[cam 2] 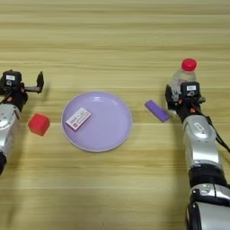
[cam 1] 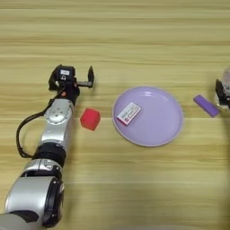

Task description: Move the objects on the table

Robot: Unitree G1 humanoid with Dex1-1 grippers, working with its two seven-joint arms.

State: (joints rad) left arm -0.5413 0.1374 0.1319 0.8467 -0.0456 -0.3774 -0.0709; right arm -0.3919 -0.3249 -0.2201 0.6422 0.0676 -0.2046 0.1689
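Gripping the water bottle (cam 2: 183,77) at table (cam 2: 134,179) right, right gripper (cam 2: 179,104) fingers straddle its base, closure unclear; open the fingers, release the bottle. Left gripper (cam 1: 72,79) spread wide, empty, beyond red cube (cam 1: 90,119).

Surface (cam 1: 134,40): light wood, long plank grain, smooth with a soft sheen. Plate (cam 2: 108,134): lilac plastic, smooth, slightly glossy. Small card box (cam 2: 78,119) on the plate: printed paper or card, white and red, matt. Cube (cam 1: 90,119): red, matt, soft-looking faces. Bar (cam 2: 157,111): purple, smooth, matt. Bottle (cam 2: 182,78): clear plastic, glossy; cap (cam 2: 189,64) red plastic. Arm shells: silver, smooth, satin metal or plastic, cannot tell which. Left hand (cam 1: 72,78) and right hand (cam 2: 182,99): black matt plastic. Cable (cam 1: 22,134): black rubbery.
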